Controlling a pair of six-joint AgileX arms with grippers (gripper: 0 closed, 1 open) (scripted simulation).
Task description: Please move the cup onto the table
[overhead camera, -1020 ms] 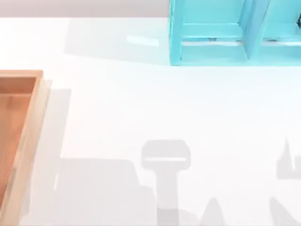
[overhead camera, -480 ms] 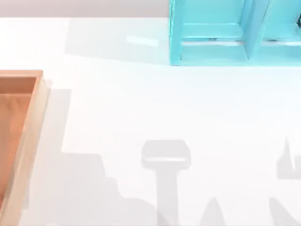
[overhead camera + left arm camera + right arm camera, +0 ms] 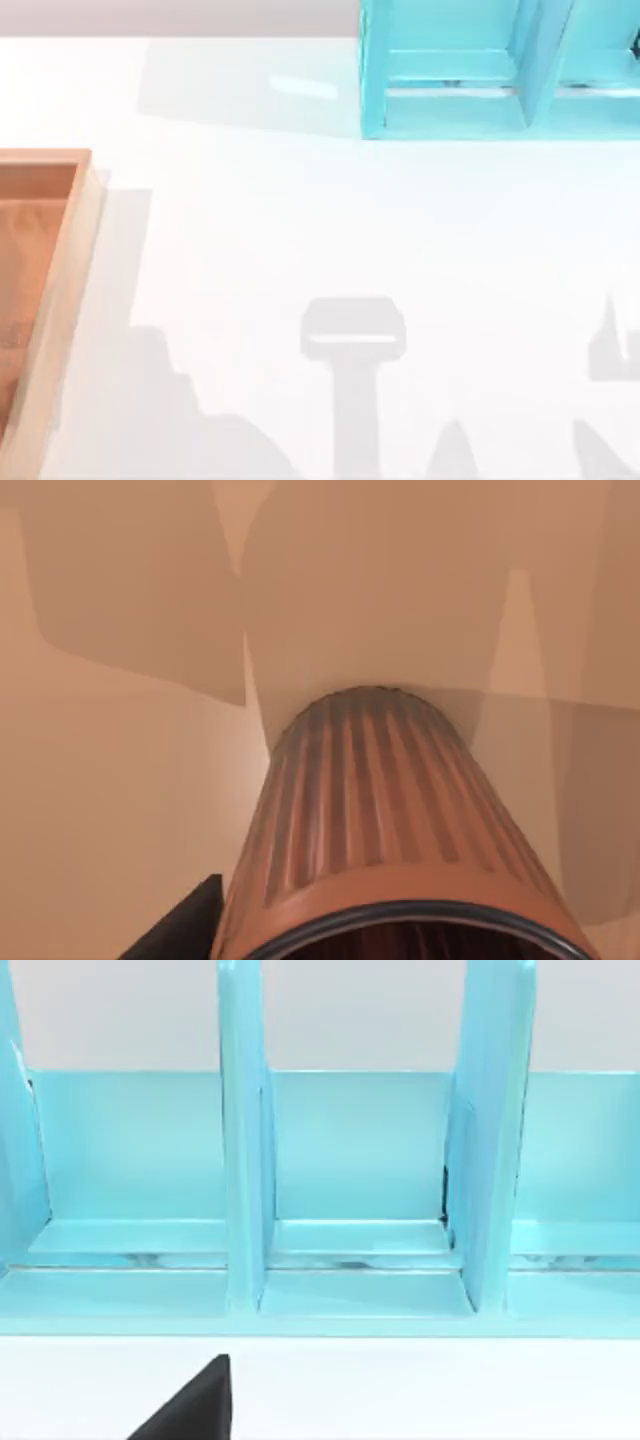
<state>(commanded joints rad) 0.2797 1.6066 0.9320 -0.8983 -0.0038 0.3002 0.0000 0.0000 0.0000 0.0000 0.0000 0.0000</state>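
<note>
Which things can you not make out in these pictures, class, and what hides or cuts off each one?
- Cup: left wrist view's edge cuts off its rim, so the inside is mostly unseen.
- Left claw: a dark finger shows at the edge beside the cup; open or shut cannot be told.
- Right claw: one dark finger at the right wrist view's edge; same doubt.
- Tray: top view's left edge cuts it off.
- Shelf: top view's edges cut it.
</note>
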